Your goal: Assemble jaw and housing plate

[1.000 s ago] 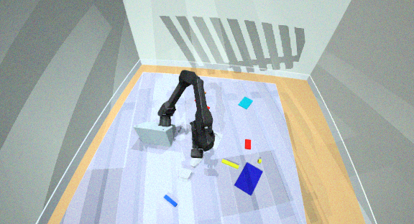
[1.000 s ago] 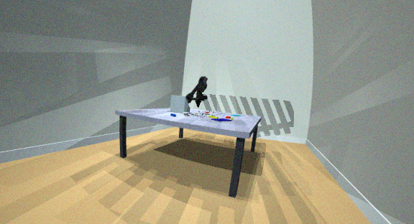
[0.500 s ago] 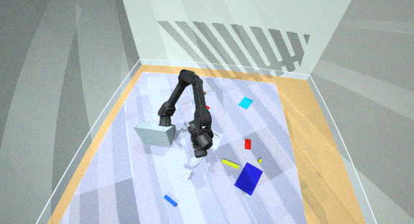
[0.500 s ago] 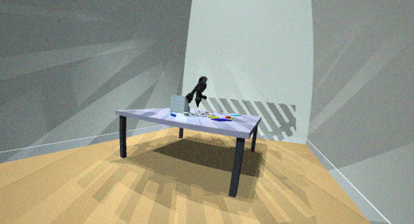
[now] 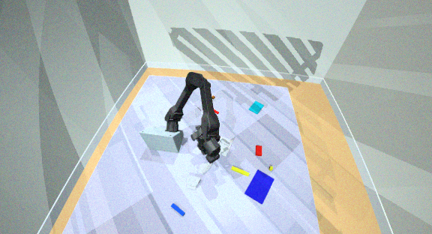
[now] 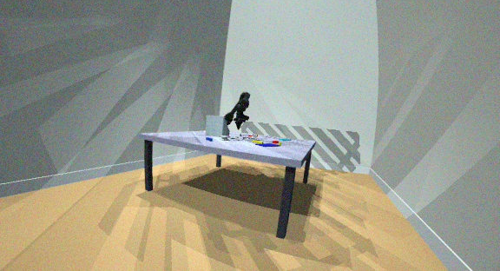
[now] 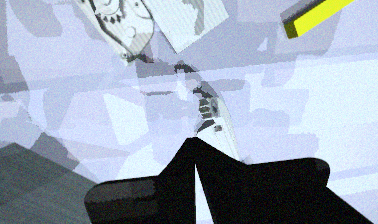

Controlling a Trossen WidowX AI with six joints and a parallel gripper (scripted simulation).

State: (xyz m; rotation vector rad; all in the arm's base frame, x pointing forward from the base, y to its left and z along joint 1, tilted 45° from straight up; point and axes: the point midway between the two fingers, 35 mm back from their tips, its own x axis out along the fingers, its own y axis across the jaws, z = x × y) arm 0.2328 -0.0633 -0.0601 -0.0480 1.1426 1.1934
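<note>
My gripper (image 5: pixel 212 159) (image 6: pixel 238 127) (image 7: pixel 191 142) is shut and empty, pointing down above the table. A loose white jaw (image 5: pixel 205 168) (image 7: pixel 224 141) with teeth at one end lies just past my fingertips in the wrist view, partly hidden by the right finger. The white base (image 5: pixel 225 145) (image 7: pixel 202 22) has a ridged block and is cut off at the top of the wrist view. A white toothed part (image 7: pixel 140 22) is at the base's pin end; its exact seating is unclear. The white housing plate (image 5: pixel 193 182) lies apart on the table, out of sight in the wrist view.
A pale grey-green box (image 5: pixel 162 142) (image 6: pixel 215 126) stands left of the arm. A yellow bar (image 5: pixel 240 171) (image 7: pixel 320 16), a dark blue panel (image 5: pixel 259 187), a red block (image 5: pixel 259 151) and a cyan square (image 5: pixel 256 107) lie to the right. A blue bar (image 5: pixel 178 209) lies near the front.
</note>
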